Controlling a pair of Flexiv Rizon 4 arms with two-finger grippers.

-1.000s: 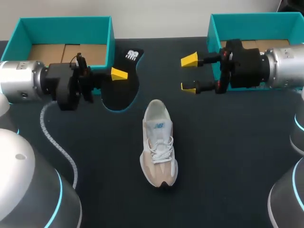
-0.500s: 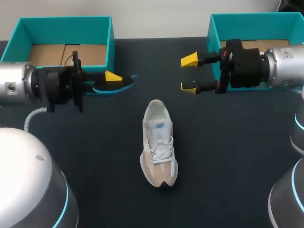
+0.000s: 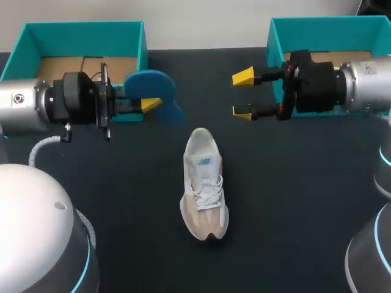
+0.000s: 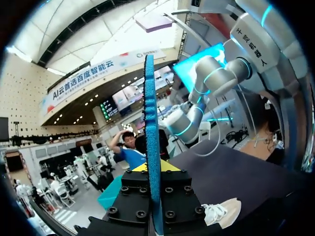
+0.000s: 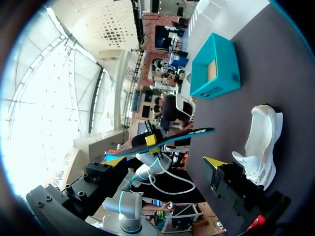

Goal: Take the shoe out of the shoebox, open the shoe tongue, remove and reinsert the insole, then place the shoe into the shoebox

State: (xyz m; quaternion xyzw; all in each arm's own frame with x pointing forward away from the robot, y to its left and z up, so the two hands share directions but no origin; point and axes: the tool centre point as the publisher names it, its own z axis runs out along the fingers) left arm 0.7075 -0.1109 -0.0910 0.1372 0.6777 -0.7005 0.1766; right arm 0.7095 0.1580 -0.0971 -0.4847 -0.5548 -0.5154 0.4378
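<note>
The beige and white shoe [image 3: 204,186] lies on the dark table, toe toward me, its opening at the far end. My left gripper [image 3: 151,104] is shut on the insole [image 3: 149,82], which hangs above the table to the shoe's far left with its blue underside up. In the left wrist view the insole [image 4: 149,113] stands edge-on between the fingers of that gripper [image 4: 151,169], with the shoe [image 4: 221,211] off to one side. My right gripper [image 3: 244,94] hovers open and empty to the shoe's far right. The right wrist view shows the insole [image 5: 165,142] and the shoe [image 5: 261,142].
A teal shoebox [image 3: 82,43] stands at the back left, right behind my left gripper. A second teal box [image 3: 330,30] stands at the back right, behind my right arm. Bare table surrounds the shoe.
My left gripper has rolled the insole over, from black top side up through edge-on to blue underside up. The right arm and the shoe have not moved.
</note>
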